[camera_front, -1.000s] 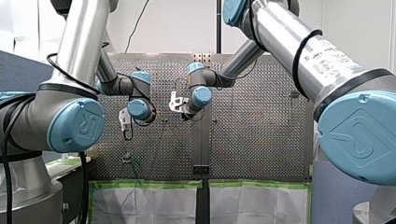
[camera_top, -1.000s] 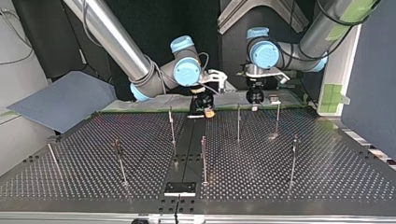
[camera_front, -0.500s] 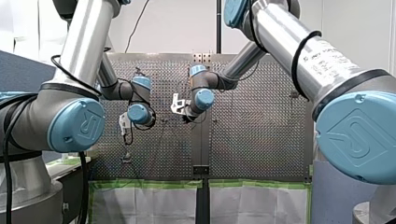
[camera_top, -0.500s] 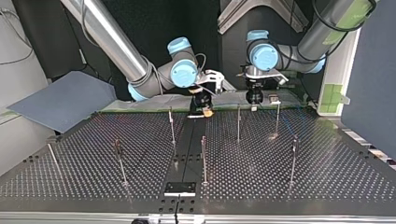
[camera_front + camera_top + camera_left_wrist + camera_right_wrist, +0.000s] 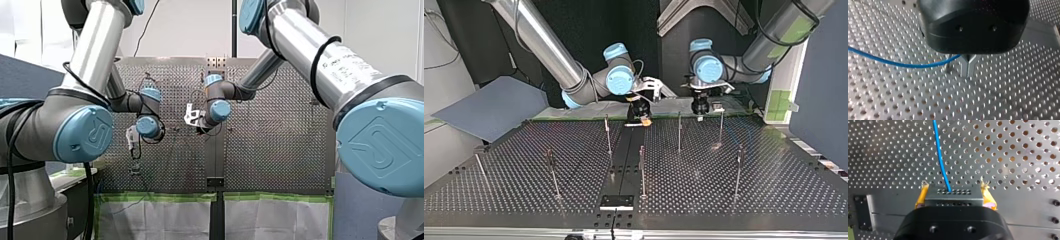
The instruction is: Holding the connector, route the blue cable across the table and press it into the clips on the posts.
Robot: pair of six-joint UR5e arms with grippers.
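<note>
In the right wrist view my right gripper [image 5: 954, 196] is shut on the grey connector block [image 5: 954, 194], a yellow pad on each side. The blue cable [image 5: 940, 157] leaves the block and runs straight ahead over the perforated table. In the left wrist view my left gripper [image 5: 968, 73] has its metal fingers shut, tips just above the table. The blue cable [image 5: 898, 64] curves in from one side to the root of those fingers; whether they pinch it is hidden by the black body. Across the table, my right gripper [image 5: 640, 120] and left gripper [image 5: 699, 115] hang at the far edge.
Several thin posts stand on the perforated table [image 5: 774, 190], among them one [image 5: 607, 132] near my right gripper, one [image 5: 679, 131] near my left and one [image 5: 642, 170] at mid-table. A black plate [image 5: 616, 201] lies at the near edge. A blue-grey sheet [image 5: 489, 107] lies off the top view's left.
My left arm's wrist has shifted a little toward the top view's right. My right arm's wrist has eased slightly toward that view's left, with the connector still in its pads.
</note>
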